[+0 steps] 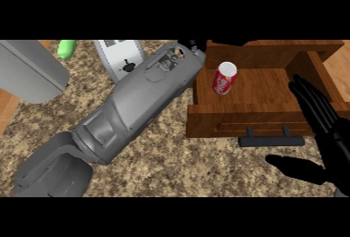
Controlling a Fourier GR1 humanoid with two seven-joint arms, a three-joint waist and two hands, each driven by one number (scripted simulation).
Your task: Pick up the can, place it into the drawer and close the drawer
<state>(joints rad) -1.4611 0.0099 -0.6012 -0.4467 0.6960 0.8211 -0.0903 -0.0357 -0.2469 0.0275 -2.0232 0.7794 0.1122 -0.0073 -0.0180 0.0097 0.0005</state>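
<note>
The can sits inside the open drawer. It looks light, stiff and slick, best taken round its middle. The right robot hand is spread flat beside the drawer; the left robot hand is too hidden to tell.

Kitchen, speckled stone counter, white toaster, open wooden drawer with dark handle

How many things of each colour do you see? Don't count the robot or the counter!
Red: 1, the can inside the drawer
Green: 1, a green object at the top edge
Brown: 1, the open wooden drawer
Grey or white: 2, the toaster and a big grey object at the left
Total: 5
</note>
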